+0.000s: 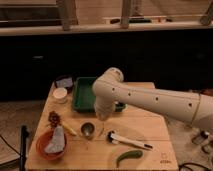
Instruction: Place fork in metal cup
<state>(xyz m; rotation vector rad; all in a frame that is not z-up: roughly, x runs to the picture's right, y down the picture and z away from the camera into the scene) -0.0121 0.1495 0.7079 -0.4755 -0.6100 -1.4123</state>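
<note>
Materials: pale wooden surface point(150, 125) with a board-like grain. The metal cup point(87, 130) is a small shiny steel cylinder with a dark inside, upright just left of the surface's middle. At its 12 o'clock lies a green rectangular tray point(80, 96). At its 8 o'clock is a round orange bowl point(42, 150) holding a crumpled pale cloth point(56, 142).

A white-handled, black-headed tool point(131, 143) lies at the cup's 4 o'clock, with a curved green pepper point(129, 156) beyond it.

Hand point(102, 119): at the end of the smooth white arm point(155, 102), at the cup's 1 o'clock, pinched fully narrow. The fork point(103, 130), a thin grey sliver, hangs below it, just beside the cup's 3 o'clock rim.

Obscured: the wrist covers the grip point, and the fork's tines cannot be made out.
</note>
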